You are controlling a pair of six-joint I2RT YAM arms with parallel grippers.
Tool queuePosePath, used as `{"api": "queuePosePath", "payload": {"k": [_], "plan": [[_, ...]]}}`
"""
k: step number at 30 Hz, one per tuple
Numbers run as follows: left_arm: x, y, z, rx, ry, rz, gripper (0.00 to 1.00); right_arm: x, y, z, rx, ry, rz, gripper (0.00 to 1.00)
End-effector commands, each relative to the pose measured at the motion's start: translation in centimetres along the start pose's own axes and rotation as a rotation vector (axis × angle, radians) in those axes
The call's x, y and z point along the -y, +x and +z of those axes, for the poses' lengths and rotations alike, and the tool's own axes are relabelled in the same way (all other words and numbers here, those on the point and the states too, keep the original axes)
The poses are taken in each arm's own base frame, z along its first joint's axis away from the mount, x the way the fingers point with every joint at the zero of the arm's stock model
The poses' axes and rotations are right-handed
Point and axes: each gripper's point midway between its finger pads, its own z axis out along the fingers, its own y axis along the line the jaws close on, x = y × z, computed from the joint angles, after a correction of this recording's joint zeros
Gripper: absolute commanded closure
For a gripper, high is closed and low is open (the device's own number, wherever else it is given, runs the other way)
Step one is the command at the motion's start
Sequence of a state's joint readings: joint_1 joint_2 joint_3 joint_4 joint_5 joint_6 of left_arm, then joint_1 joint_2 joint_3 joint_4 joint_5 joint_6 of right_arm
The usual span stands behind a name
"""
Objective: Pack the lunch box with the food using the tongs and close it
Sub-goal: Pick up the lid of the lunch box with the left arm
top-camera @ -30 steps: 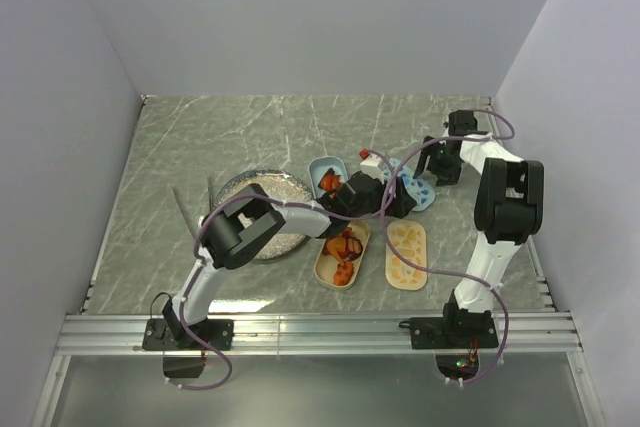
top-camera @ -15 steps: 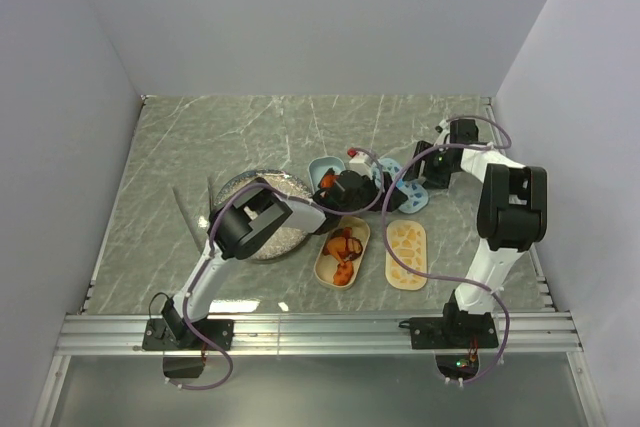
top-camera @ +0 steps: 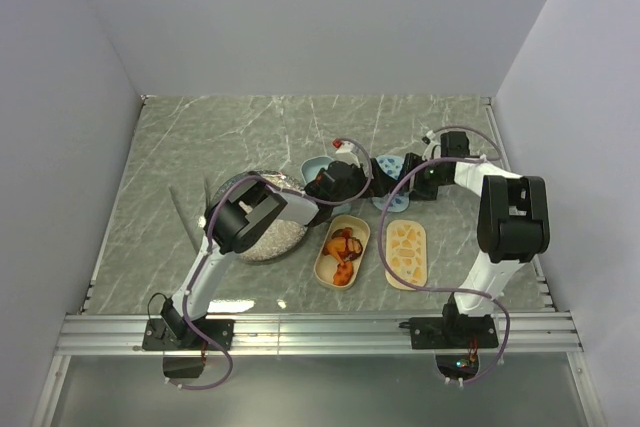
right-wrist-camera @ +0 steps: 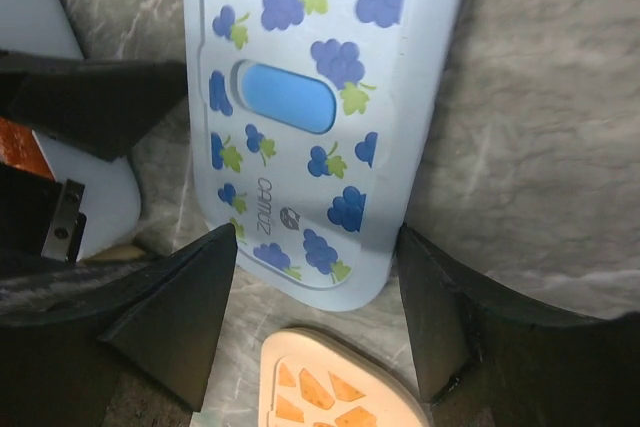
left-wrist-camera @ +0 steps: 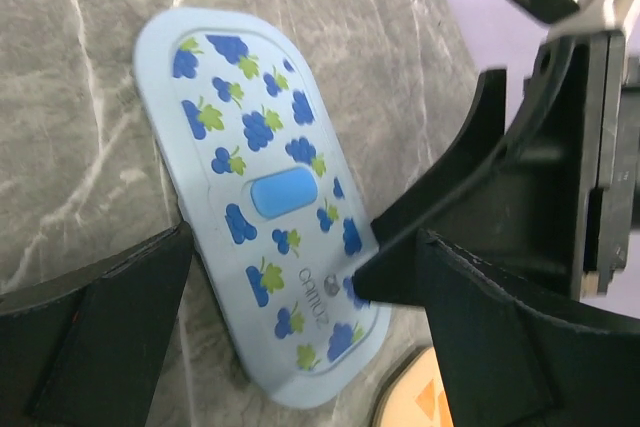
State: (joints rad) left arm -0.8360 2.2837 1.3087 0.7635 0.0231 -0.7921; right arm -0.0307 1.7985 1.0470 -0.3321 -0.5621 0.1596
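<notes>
Toward the back of the table point(top-camera: 200, 137), the grape-print lid point(right-wrist-camera: 330, 127) lies flat with its long axis running away from the right gripper point(right-wrist-camera: 315, 237), whose parted jaws straddle its near end ungripped, while the left gripper point(left-wrist-camera: 270, 262), spread wide and empty, hovers alongside.

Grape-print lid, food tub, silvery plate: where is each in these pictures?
grape-print lid point(left-wrist-camera: 265, 193), left wrist view, the blue oval at its middle.
food tub point(top-camera: 353, 223), top view, its bare far end.
silvery plate point(top-camera: 290, 238), top view, its speckled near-right part.
</notes>
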Motion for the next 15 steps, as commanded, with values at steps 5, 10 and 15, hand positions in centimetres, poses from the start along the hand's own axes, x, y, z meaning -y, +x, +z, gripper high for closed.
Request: {"api": "queuePosePath", "payload": {"k": [5, 10, 15], "plan": [[2.7, 1.5, -0.2, -0.034, 0.096, -0.031, 0.01, -6.7, 1.5, -1.2, -0.016, -0.236, -0.05, 0.28], [3.1, 1.6, -0.5, -0.038, 0.116, -0.04, 0.01, -8.0, 1.0, -2.7, 0.036, -0.266, -0.072, 0.28], [4.1, 1.2, -1.2, -0.03, 0.163, -0.064, 0.01, -9.0, 0.8, -3.2, 0.051, -0.316, -0.09, 0.28]]}}
